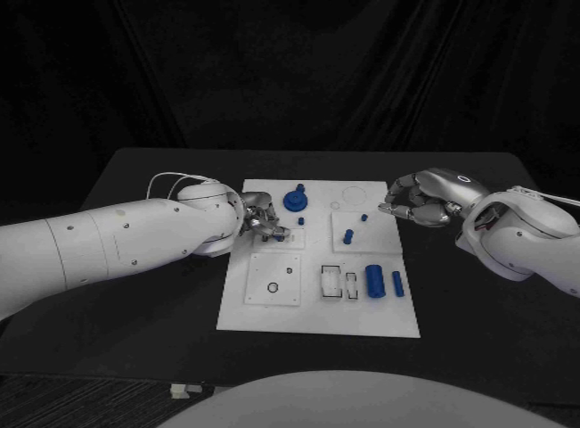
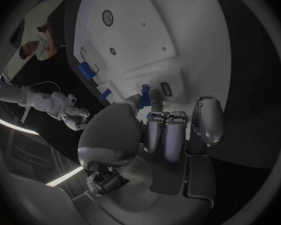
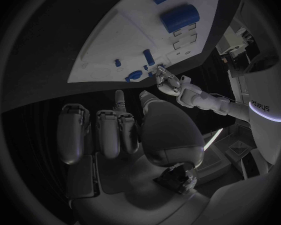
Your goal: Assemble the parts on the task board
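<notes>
A robotics lab: black-draped backdrop (image 1: pixel 303 71), black table (image 1: pixel 135 294), white task board (image 1: pixel 318 312)

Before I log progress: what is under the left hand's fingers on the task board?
The left hand rests at the task board's left edge, fingertips at a small blue part on a raised white square. Whether it grips that part is hidden by the fingers.

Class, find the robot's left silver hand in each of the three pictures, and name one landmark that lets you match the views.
Head view: the left silver hand sits at the left edge of the white task board.
Left wrist view: left silver hand mid-picture, fingertips at the board.
Right wrist view: left silver hand, small, at the board's far edge.
Shared landmark: the white task board.
</notes>
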Robot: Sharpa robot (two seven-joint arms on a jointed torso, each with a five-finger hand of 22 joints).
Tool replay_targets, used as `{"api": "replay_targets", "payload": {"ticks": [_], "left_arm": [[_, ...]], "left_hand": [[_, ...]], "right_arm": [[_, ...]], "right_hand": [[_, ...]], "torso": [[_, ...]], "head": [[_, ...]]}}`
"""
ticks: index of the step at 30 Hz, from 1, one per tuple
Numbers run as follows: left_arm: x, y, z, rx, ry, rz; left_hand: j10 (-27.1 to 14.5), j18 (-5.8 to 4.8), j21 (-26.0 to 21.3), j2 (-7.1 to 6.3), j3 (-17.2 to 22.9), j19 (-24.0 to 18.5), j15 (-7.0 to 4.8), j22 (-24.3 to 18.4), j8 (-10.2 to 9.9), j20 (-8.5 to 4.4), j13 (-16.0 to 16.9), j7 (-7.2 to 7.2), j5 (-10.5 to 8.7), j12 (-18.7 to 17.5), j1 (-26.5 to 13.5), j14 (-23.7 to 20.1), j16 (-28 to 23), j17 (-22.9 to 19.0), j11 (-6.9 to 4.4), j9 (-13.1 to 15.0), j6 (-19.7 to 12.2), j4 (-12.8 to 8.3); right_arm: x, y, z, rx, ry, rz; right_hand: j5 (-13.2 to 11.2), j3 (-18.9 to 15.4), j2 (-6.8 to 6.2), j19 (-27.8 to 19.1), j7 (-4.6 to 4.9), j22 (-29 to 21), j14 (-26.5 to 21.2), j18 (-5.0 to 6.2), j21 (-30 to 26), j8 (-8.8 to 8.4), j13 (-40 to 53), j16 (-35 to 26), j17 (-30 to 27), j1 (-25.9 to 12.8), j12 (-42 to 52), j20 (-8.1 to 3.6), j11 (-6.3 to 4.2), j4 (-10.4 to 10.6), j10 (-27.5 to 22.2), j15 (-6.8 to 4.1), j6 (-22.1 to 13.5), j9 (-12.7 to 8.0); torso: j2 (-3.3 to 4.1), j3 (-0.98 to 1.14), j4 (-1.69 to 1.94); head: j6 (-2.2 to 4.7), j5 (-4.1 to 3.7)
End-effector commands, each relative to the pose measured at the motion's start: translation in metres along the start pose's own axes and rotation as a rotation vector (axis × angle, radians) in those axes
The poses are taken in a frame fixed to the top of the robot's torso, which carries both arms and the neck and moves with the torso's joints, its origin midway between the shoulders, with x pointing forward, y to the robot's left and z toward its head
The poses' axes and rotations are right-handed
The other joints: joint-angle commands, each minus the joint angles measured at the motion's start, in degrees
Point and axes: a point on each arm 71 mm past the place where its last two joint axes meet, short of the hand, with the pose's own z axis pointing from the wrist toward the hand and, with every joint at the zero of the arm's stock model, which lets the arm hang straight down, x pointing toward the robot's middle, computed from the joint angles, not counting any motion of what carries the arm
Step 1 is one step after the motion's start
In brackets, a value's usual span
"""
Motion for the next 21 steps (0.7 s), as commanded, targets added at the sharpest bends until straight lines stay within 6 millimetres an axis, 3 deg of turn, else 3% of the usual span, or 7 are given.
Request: {"api": "replay_targets", "payload": {"ticks": [1,21], "left_arm": [[0.0034,-0.0012,0.0004,0.004,0.028,0.007],[0.0034,-0.0026,0.0033,0.004,0.034,0.011]], "left_hand": [[1.3,0.86,-0.3,-0.08,0.0,-0.2,-0.08,9.0,-0.3,-0.02,11.2,-0.01,-0.28,-0.4,-0.7,6.2,0.1,15.1,-0.20,-0.1,0.3,0.4],[1.2,0.89,-0.5,-0.07,0.0,-0.3,-0.07,8.9,-0.4,0.00,11.1,-0.01,-0.67,-0.5,-0.8,6.2,0.1,15.1,-0.19,-0.1,0.4,0.5]], "right_arm": [[0.0005,-0.0011,-0.0005,0.017,-0.008,0.000],[0.0018,-0.0011,0.0001,0.018,0.000,0.000]], "right_hand": [[0.2,0.2,0.15,1.6,0.02,11.8,4.6,0.56,-0.4,-0.24,15.1,-0.2,8.7,0.4,0.1,0.51,0.45,0.0,5.9,0.36,0.4,-0.1],[0.2,0.2,0.16,1.5,0.05,11.8,4.6,0.58,-0.5,-0.36,15.1,-0.3,8.6,0.5,0.1,0.52,0.47,0.0,5.9,0.37,0.5,-0.2]], "torso": [[0.02,-0.01,0.01],[0.01,-0.02,-0.03]], "head": [[-0.01,-0.01],[-0.01,0.07]]}}
